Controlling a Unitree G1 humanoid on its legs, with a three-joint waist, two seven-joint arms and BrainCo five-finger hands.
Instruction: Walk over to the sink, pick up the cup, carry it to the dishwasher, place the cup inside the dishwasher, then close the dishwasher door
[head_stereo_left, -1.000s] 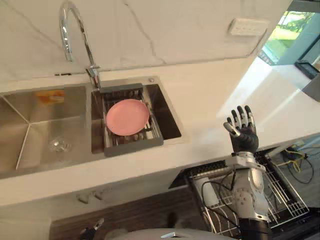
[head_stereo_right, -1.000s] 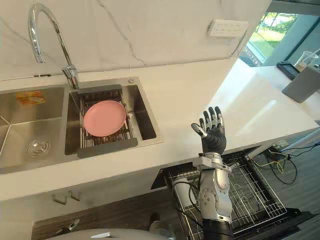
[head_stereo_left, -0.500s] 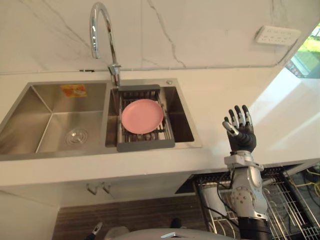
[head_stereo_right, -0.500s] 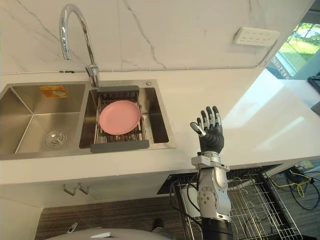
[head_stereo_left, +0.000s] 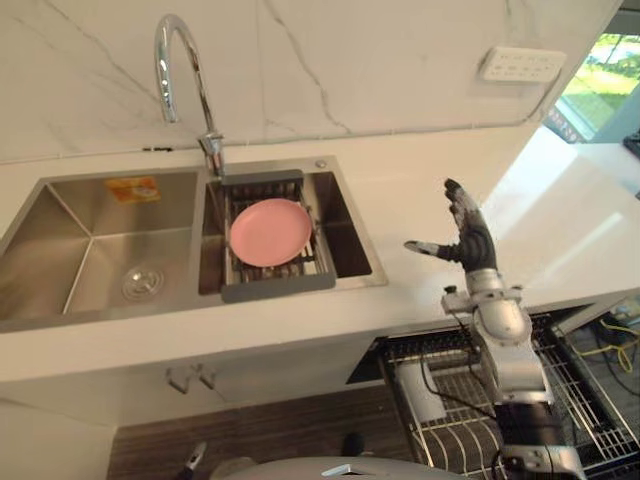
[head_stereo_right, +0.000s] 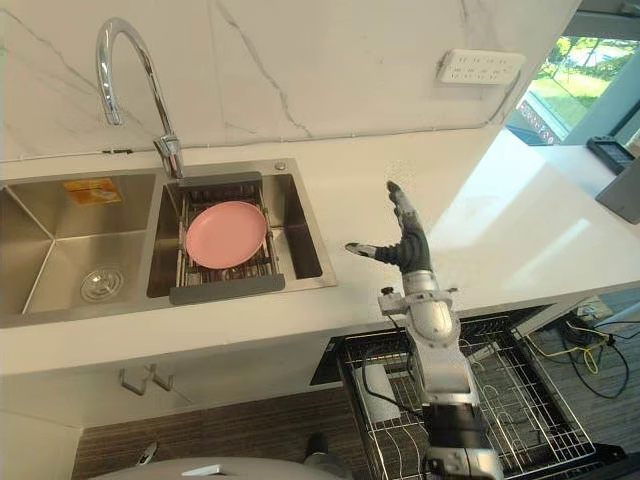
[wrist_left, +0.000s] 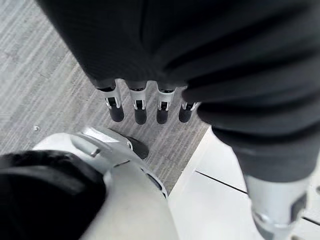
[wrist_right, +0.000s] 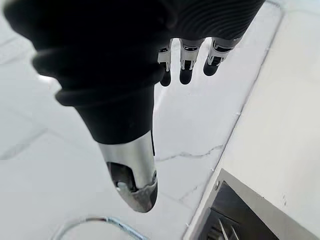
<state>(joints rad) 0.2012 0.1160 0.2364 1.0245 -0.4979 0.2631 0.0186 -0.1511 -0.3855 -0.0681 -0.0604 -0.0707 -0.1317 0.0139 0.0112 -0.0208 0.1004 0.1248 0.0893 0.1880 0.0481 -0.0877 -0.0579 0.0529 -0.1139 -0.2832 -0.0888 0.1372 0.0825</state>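
Note:
My right hand (head_stereo_left: 466, 238) is raised above the white counter (head_stereo_right: 350, 180), to the right of the steel double sink (head_stereo_left: 60, 240). Its fingers (wrist_right: 185, 64) are straight and its thumb (wrist_right: 132, 176) points toward the sink, so the hand is open and holds nothing. Below the counter the dishwasher's wire rack (head_stereo_right: 515, 395) is pulled out. A white cup-like thing (head_stereo_left: 417, 388) stands at the rack's left end. My left hand (wrist_left: 145, 107) hangs open over the grey floor, empty.
A pink plate (head_stereo_left: 270, 231) lies on a grey drain rack (head_stereo_left: 277, 288) in the sink's right bowl. A tall chrome tap (head_stereo_left: 186, 75) rises behind it. A wall socket plate (head_stereo_right: 479, 67) sits on the marble back wall. The counter runs on to the right toward a window.
The camera has shifted. My right hand has turned from fingers-up with its back to me to edge-on, thumb out toward the sink, and sits at about the same height over the counter.

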